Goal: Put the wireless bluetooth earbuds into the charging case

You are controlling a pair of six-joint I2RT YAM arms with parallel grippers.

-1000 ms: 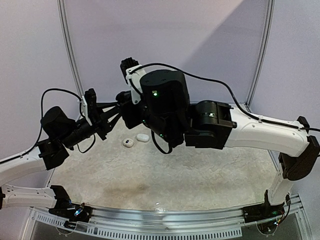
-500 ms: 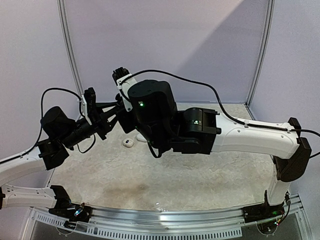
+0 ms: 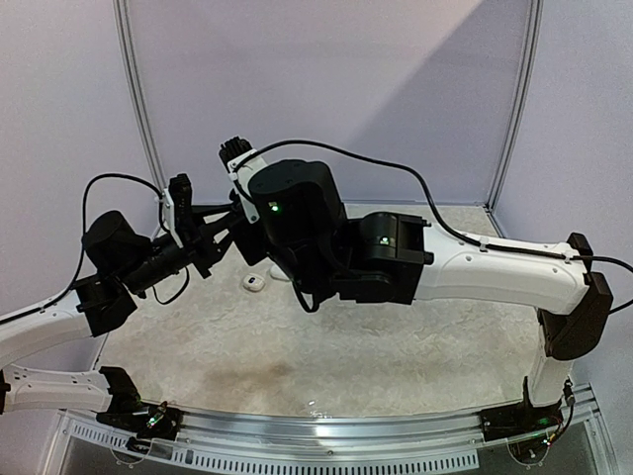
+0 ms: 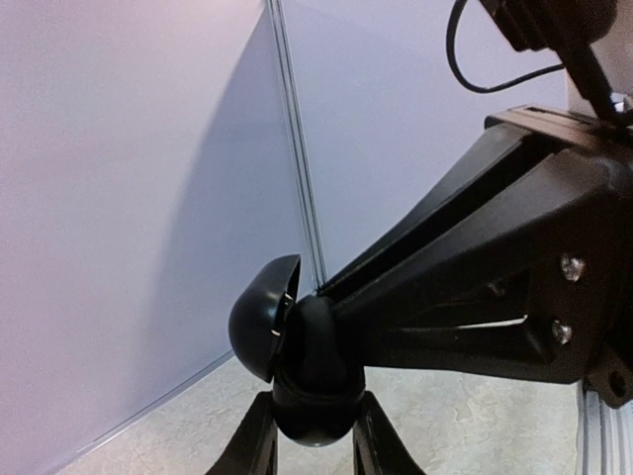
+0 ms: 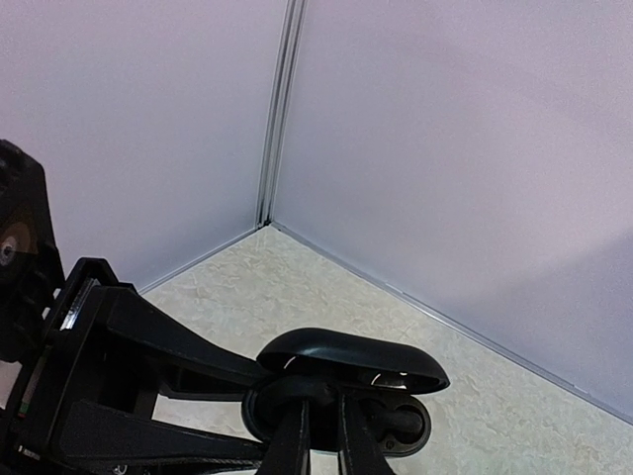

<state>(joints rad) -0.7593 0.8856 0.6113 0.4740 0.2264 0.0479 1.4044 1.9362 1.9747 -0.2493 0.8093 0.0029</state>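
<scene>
Plainly the risk sits in mid-air: the left fingers (image 4: 255, 443) are clamped on the base of the black charging case (image 5: 346, 358), its lid hinged up, and the right fingers (image 5: 293, 443) are pinched together with their tips at its open tray. Whether a black earbud lies between them I cannot tell; a dark rounded form (image 5: 396, 426) in the tray may be one seated. A skewed push could, I judge, twist the case in its grip, snap the lid down on the tips, or flick a bud onto the counter (image 3: 326, 346). Both wrists crowd each other near the rear left wall (image 3: 59, 119) and its corner post (image 3: 141, 99), so little slack lies that way; free room opens rightward and toward the near rail (image 3: 326, 421). A white case (image 3: 254, 283) lies on the counter below them, well apart.
</scene>
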